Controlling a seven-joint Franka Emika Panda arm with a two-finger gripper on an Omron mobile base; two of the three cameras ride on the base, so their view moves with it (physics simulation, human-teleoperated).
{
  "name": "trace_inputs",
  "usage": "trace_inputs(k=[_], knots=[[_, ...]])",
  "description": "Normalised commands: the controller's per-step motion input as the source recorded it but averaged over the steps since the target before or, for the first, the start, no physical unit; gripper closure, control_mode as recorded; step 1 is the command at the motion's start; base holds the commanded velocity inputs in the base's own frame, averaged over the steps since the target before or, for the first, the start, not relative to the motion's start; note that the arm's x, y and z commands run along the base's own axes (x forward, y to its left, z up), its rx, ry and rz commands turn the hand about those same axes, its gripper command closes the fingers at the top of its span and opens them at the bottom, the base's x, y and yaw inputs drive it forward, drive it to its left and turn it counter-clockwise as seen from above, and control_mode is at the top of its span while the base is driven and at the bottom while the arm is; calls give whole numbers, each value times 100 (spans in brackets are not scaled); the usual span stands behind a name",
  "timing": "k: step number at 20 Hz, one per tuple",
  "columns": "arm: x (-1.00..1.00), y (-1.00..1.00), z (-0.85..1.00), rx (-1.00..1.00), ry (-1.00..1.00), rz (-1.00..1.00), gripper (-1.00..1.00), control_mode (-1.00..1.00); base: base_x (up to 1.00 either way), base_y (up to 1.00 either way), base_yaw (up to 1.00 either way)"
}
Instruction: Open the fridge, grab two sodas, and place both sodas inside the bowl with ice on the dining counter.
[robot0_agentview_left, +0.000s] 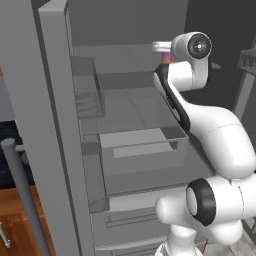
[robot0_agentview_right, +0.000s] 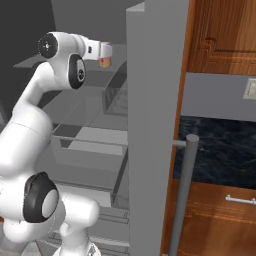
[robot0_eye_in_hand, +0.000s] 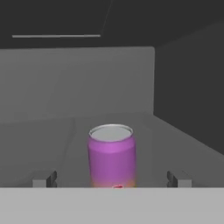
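Now I keep my released fingers (robot0_eye_in_hand: 112, 179) level, centre the upright purple-magenta soda can (robot0_eye_in_hand: 111, 155) between them, then advance before clenching.

Honestly a lot is getting hidden here. The purple soda (robot0_eye_in_hand: 111, 155) is standing upright on the fridge shelf (robot0_eye_in_hand: 144, 144), but its bottom is getting cut off in the hand view, so where it meets the shelf isn't showing. In the left base view the arm is covering nearly all of that can, and in the right base view it's too small to read.
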Motion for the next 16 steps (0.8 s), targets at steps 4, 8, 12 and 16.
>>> trace_inputs(k=[4, 8, 12, 16], knots=[[22, -13, 0, 0, 0, 0, -100, -100, 0, 0, 0], [27, -4, 0, 0, 0, 0, -100, -100, 0, 0, 0], [25, 0, 0, 0, 0, 0, -100, -100, 0, 0, 0], [21, 0, 0, 0, 1, 0, -100, -100, 0, 0, 0]])
